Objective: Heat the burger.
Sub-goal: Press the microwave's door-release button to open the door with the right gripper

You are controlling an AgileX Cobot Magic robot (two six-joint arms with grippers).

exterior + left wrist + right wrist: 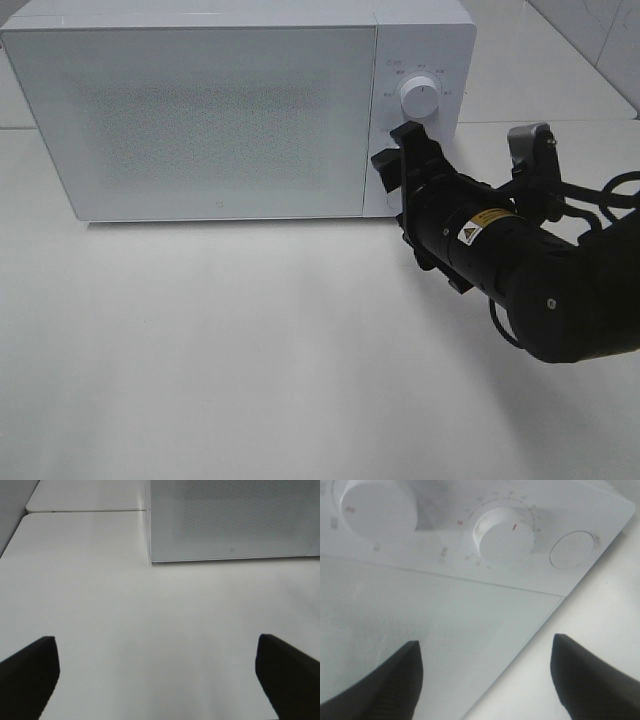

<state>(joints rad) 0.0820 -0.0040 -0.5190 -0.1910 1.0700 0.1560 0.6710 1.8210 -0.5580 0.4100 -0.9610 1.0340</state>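
Near the control panel (pixel 428 60) of the microwave (pixel 200 110), the right gripper (pixel 402 150) hovers, jaws apart and empty. The left gripper (pixel 157 645) gapes wide over the table (pixel 150 610).

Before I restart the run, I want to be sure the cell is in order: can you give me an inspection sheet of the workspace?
Surface: white table, bare in front of the microwave.
Job's things: microwave door closed; burger not seen.
Clutter: nothing seen.
Grippers: left gripper open over bare table; right gripper open, empty, close to a control knob.
Cables: black cables loop beside the right arm.
Surroundings: white tiles beyond the table.
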